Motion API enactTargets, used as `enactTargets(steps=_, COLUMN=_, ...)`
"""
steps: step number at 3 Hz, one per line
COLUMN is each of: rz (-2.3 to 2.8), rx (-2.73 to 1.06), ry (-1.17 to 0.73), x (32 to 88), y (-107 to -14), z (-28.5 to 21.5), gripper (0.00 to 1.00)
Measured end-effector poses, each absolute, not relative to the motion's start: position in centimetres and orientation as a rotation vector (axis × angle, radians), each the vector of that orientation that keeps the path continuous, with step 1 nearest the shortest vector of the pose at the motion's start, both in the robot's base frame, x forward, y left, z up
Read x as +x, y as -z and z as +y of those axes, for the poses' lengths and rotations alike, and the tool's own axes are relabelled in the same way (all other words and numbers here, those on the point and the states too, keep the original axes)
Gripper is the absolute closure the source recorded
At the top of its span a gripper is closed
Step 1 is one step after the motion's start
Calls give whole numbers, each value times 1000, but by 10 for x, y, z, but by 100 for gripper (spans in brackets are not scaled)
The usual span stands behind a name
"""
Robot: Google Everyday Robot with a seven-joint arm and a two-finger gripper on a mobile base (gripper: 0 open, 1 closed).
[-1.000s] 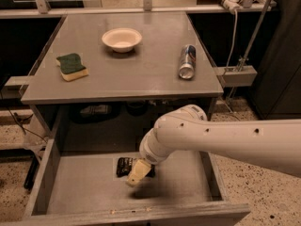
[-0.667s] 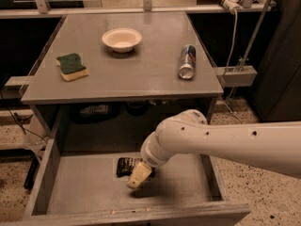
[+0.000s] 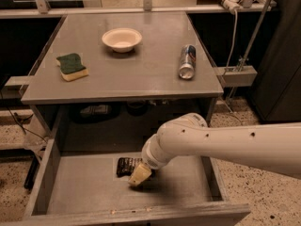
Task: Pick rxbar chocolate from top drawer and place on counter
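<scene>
The rxbar chocolate [image 3: 125, 165] is a dark flat bar lying on the bottom of the open top drawer [image 3: 80, 187], near its middle. My gripper [image 3: 139, 174] is down inside the drawer at the bar's right end, with its pale fingertip [image 3: 138, 176] touching or just over the bar. The white arm reaches in from the right and hides the bar's right part. The counter [image 3: 136, 72] is the grey tabletop above the drawer.
On the counter sit a green-and-yellow sponge [image 3: 72, 66] at the left, a white bowl [image 3: 122, 38] at the back middle and a can [image 3: 187, 61] lying on its side at the right. A metal bracket [image 3: 235, 74] sticks out beside the counter's right edge.
The arm has barely shifted; the gripper stays at the bar's right end in the drawer. The bar has not moved.
</scene>
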State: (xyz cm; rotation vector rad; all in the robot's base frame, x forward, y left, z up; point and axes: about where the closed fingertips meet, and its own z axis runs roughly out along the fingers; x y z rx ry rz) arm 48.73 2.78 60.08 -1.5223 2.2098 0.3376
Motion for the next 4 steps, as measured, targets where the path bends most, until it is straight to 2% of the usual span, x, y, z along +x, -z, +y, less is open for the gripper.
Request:
enactTargets(steps=3, rz=2210, rx=-1522, ry=-338, x=487, y=-601, z=28, gripper=89)
enactTargets(steps=4, rz=2210, rx=-1522, ry=-338, x=487, y=-601, z=28, gripper=100)
